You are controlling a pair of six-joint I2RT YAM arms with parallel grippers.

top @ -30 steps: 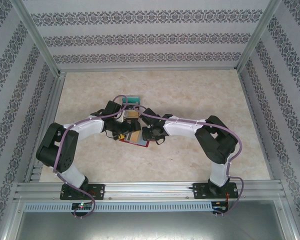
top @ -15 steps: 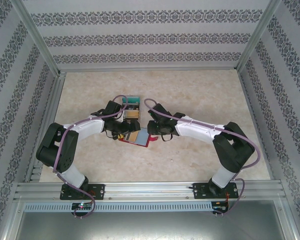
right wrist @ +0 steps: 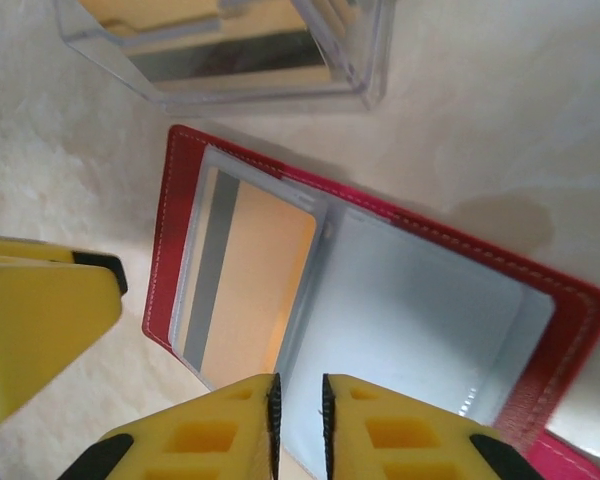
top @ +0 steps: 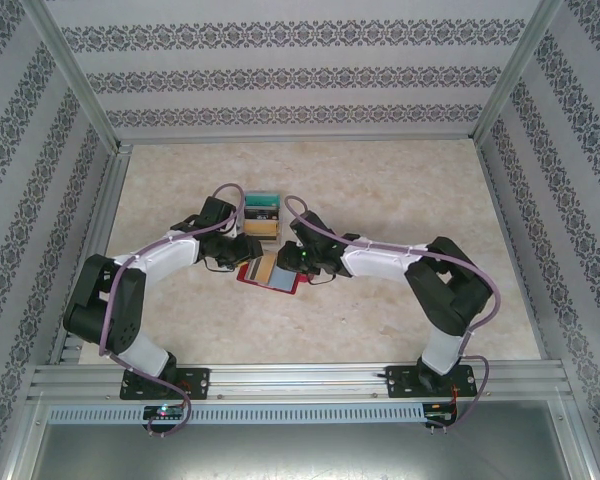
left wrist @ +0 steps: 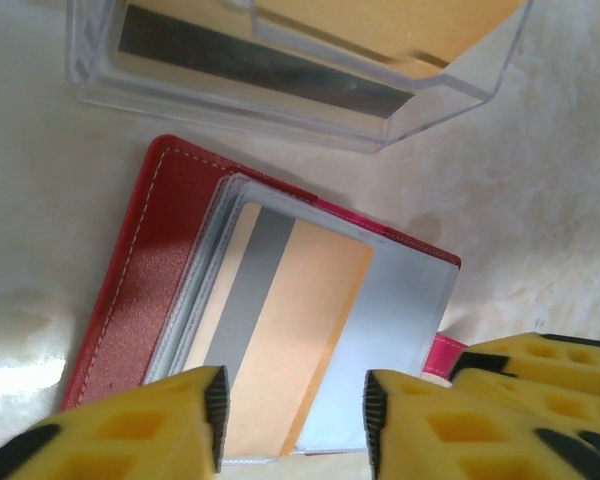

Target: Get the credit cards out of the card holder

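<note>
The left gripper [left wrist: 295, 412] is narrowing, jaws still apart over the card [left wrist: 290, 320]. The right gripper [right wrist: 300, 402] is sitting almost closed at the holder's [right wrist: 410, 320] edge, its hold unclear.

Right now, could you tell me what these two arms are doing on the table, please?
They are working on a flat red folding card holder, lying open on the table. An orange card with a grey stripe sits in one of its sleeves. The left hand is poised open over one end of that card; the right hand, fingers nearly together, is at the holder's edge. A clear plastic box behind it holds other cards.
</note>
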